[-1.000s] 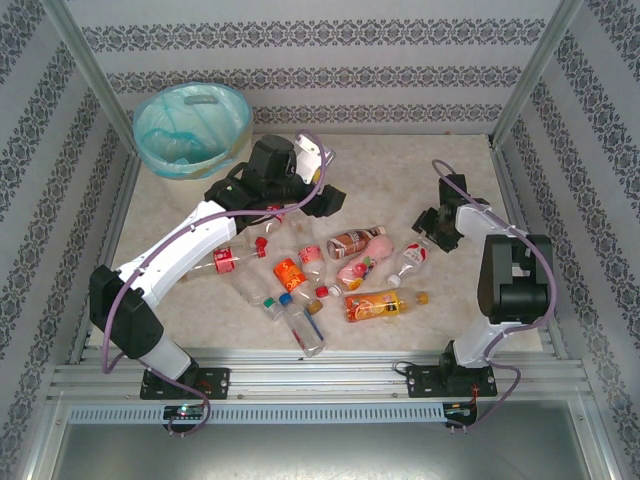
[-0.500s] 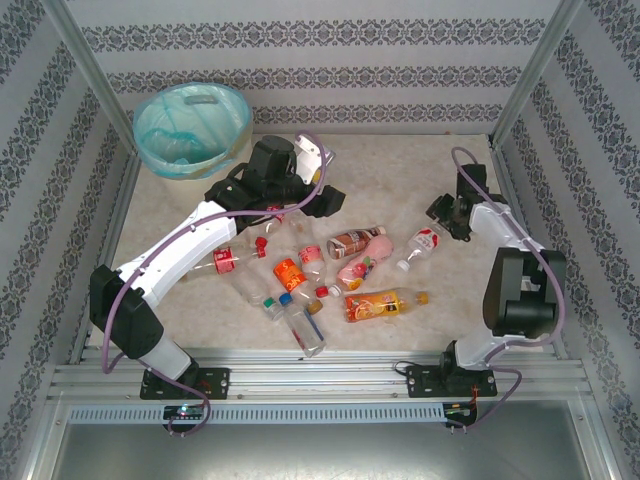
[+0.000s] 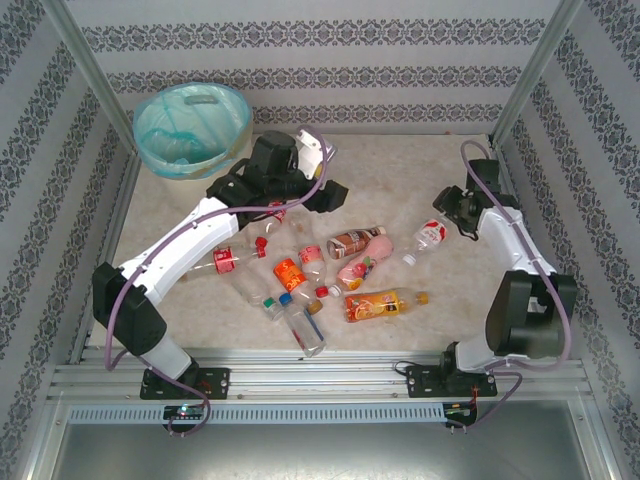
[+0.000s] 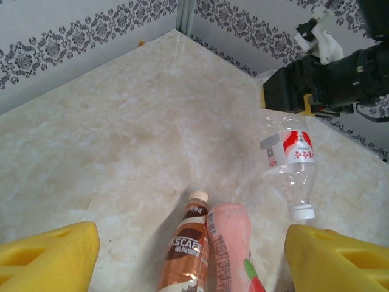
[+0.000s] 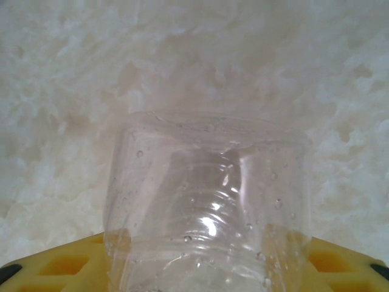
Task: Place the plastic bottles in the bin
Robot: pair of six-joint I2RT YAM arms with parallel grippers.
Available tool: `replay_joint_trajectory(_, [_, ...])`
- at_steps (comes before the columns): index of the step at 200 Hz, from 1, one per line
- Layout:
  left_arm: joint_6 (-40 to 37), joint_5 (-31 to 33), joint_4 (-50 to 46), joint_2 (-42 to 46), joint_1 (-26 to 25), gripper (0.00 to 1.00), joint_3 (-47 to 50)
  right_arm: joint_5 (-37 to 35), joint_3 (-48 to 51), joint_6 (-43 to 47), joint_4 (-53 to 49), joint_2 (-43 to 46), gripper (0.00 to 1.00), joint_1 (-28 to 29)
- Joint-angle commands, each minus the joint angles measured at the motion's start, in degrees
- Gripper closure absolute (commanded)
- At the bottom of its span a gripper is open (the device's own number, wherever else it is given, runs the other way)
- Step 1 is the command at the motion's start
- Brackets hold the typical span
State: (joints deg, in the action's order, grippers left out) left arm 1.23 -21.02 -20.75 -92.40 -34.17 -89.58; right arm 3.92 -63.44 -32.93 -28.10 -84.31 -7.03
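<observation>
My right gripper [image 3: 450, 212] [image 5: 203, 267] is shut on the base end of a clear bottle [image 3: 428, 235] [image 5: 206, 201] with a red-and-white label and white cap, held off the table right of the pile. The same bottle [image 4: 290, 161] shows in the left wrist view, hanging cap-down. Open and holding nothing, my left gripper [image 3: 322, 195] [image 4: 191, 237] hovers above a brown-label bottle [image 4: 187, 246] and a pink bottle [image 4: 232, 243] lying side by side. Several more bottles [image 3: 290, 280] lie in the table's middle. At the far left corner stands the cream bin [image 3: 240, 140] with its blue-green bag.
An orange-label bottle [image 3: 378, 302] and a clear one with a blue cap [image 3: 302, 328] lie nearest the front edge. Patterned walls and metal posts close in the table. Bare marble surface [image 3: 400, 170] stretches between the two grippers at the back.
My right gripper has carried the red-and-white-label bottle up and to the right, away from the pile. The left arm has barely shifted.
</observation>
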Motion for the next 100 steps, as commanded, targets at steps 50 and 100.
replay_joint_trajectory(50, [3.45,-2.61,-2.04,-2.62,-0.63,0.19,-3.73,4.78,-2.81,2.87,-1.62,11.58,0.47,-0.22])
replay_joint_trajectory(100, [5.51,-4.99,-4.17,-5.56,-0.46,0.18,-7.23,8.95,-4.10,3.70,0.41,15.96,0.48,2.83])
